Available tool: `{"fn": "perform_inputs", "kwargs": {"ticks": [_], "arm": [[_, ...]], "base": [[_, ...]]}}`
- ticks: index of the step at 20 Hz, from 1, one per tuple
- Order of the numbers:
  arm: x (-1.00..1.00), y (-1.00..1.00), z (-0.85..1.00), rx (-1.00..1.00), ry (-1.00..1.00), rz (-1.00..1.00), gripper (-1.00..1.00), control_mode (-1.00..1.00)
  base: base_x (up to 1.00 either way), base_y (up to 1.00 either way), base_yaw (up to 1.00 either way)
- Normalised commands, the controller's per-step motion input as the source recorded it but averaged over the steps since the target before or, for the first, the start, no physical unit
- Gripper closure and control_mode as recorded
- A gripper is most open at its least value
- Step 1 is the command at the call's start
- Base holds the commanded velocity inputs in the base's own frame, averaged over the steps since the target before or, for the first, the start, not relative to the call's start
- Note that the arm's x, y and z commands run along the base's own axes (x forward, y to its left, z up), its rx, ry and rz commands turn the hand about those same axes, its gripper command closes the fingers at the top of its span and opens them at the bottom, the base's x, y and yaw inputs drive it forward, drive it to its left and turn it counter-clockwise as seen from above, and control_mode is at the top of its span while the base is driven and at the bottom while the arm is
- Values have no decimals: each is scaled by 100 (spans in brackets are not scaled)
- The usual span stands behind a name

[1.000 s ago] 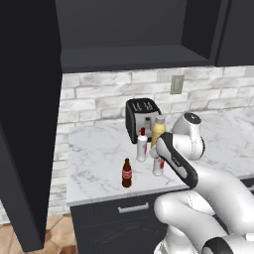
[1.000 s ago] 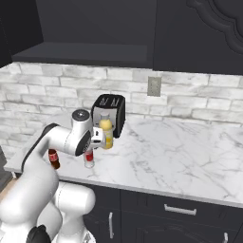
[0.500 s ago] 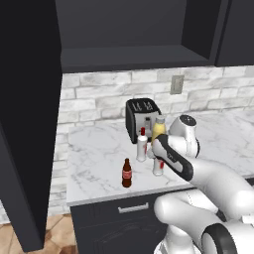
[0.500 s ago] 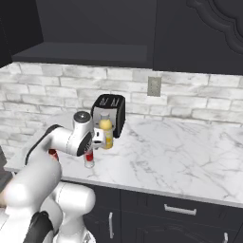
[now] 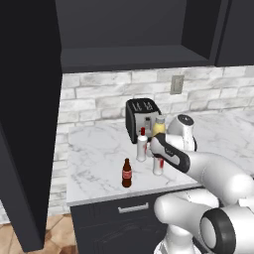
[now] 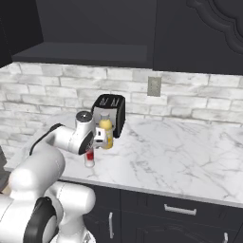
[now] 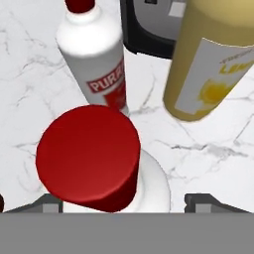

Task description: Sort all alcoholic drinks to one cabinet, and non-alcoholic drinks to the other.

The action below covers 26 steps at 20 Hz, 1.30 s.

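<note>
Black two-slot toaster [image 5: 141, 119] near back edge of white marble counter [image 5: 99, 154], against grey brick backsplash [image 5: 94, 96]. Wall outlet [image 5: 175, 84] on backsplash, above counter. Dark drawer unit [image 6: 180, 211], silver handles, under counter front edge.

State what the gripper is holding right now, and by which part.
Nothing is visibly held yet. The gripper sits low around the nearer white bottle, a finger tip on either side below its red cap, with no contact visible.

White arm bent low and forward, pincer [image 7: 124, 201] downward, its dark finger tips [image 7: 201, 200] well apart.
</note>
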Motion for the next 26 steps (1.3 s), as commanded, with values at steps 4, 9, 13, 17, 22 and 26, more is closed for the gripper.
{"fn": "perform_inputs", "kwargs": {"ticks": [4,9,13,17,22,26], "arm": [[0,0,-2,0,0,0,100,-100],[-5,1,-1,0,0,0,100,-100],[-16,0,24,0,-2,-1,100,-100],[-18,0,42,-3,-5,-2,100,-100],[-28,0,53,-4,-10,-6,100,-100],[-22,0,55,-6,-12,-7,100,-100]], "base": [[0,0,0],[0,0,0],[0,0,0],[0,0,0],[0,0,0],[0,0,0]]}}
